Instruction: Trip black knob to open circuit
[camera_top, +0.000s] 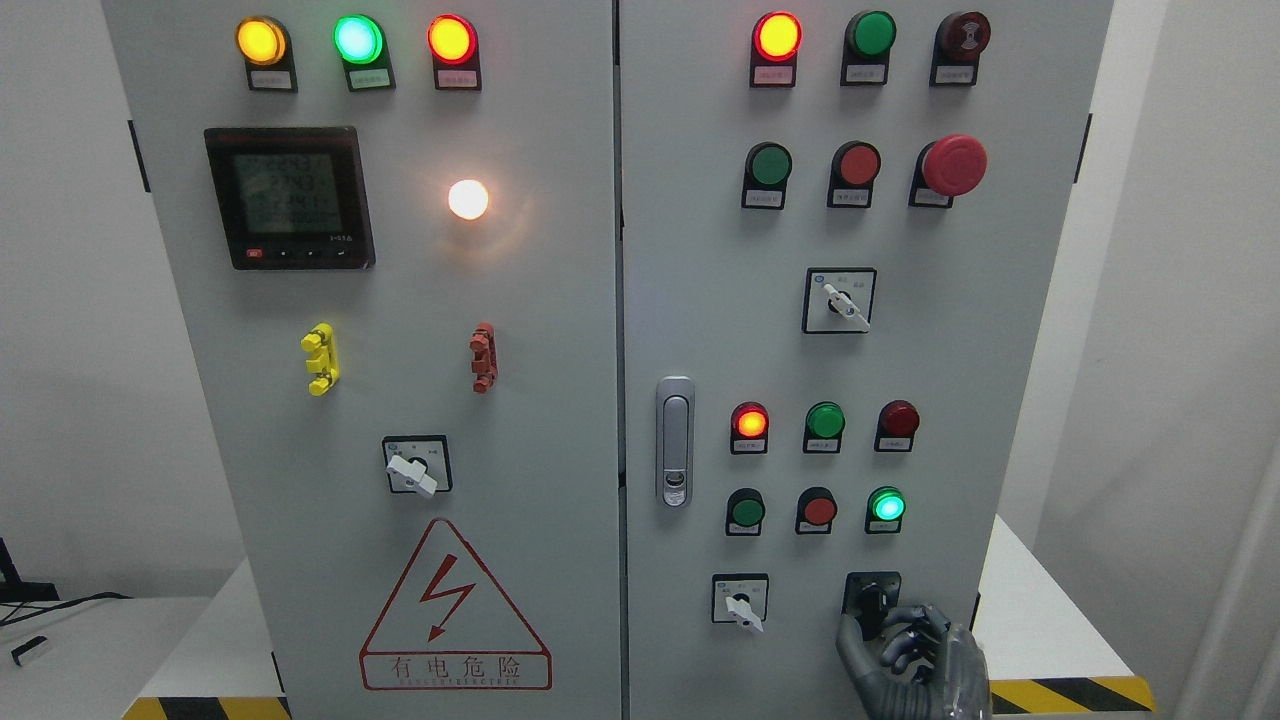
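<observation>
The black knob (871, 598) sits in a black square plate at the lower right of the grey cabinet's right door (700, 300). My right hand (876, 630), dark grey, comes up from the bottom edge right of the middle. Its thumb (849, 640) stands left of the knob and its curled fingers (915, 640) close in from the right, gripping the knob's lower part. The hand hides the knob's bottom edge. My left hand does not show.
A white-handled selector (741, 604) sits just left of the knob. Above it are a lit green lamp (886, 505), a red button (818, 510) and a green button (746, 511). The door latch (675, 440) is at the door's left edge. A white table (1040, 620) stands behind.
</observation>
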